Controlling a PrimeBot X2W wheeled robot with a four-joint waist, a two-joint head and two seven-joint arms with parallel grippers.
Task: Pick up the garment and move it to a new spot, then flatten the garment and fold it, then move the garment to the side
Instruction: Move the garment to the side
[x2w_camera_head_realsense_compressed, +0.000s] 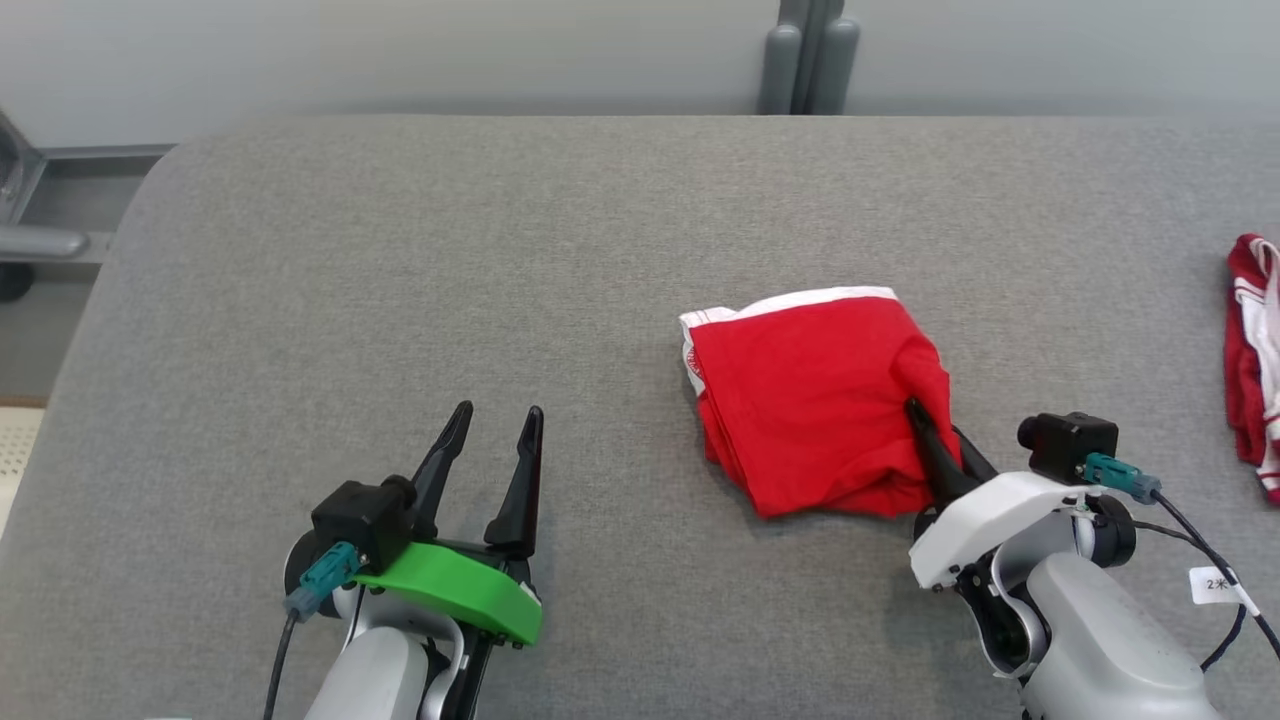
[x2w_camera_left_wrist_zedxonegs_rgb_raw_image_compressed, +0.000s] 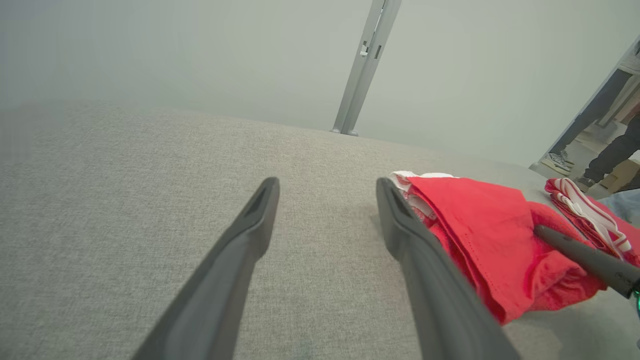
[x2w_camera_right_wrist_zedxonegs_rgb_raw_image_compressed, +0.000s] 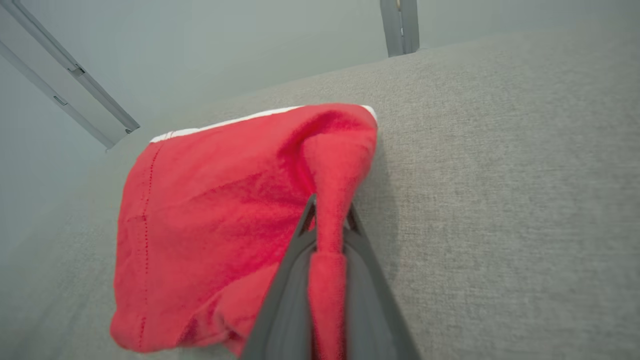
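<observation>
A folded red garment (x2w_camera_head_realsense_compressed: 815, 400) with a white waistband lies on the grey table (x2w_camera_head_realsense_compressed: 400, 300), right of centre. My right gripper (x2w_camera_head_realsense_compressed: 925, 420) is shut on a pinched ridge of cloth at the garment's right edge; in the right wrist view the red garment (x2w_camera_right_wrist_zedxonegs_rgb_raw_image_compressed: 210, 215) runs between the two fingers (x2w_camera_right_wrist_zedxonegs_rgb_raw_image_compressed: 295, 260). My left gripper (x2w_camera_head_realsense_compressed: 497, 425) stands open over bare table, well left of the garment. From the left wrist, the garment (x2w_camera_left_wrist_zedxonegs_rgb_raw_image_compressed: 480, 235) lies just right of my open left gripper (x2w_camera_left_wrist_zedxonegs_rgb_raw_image_compressed: 327, 192), with the right gripper's finger (x2w_camera_left_wrist_zedxonegs_rgb_raw_image_compressed: 585, 260) on it.
A second red and white garment (x2w_camera_head_realsense_compressed: 1255, 360) lies at the table's right edge. A grey post (x2w_camera_head_realsense_compressed: 808, 60) stands behind the table's far edge. A person's legs (x2w_camera_left_wrist_zedxonegs_rgb_raw_image_compressed: 605, 145) show in the left wrist view, beyond the table at right.
</observation>
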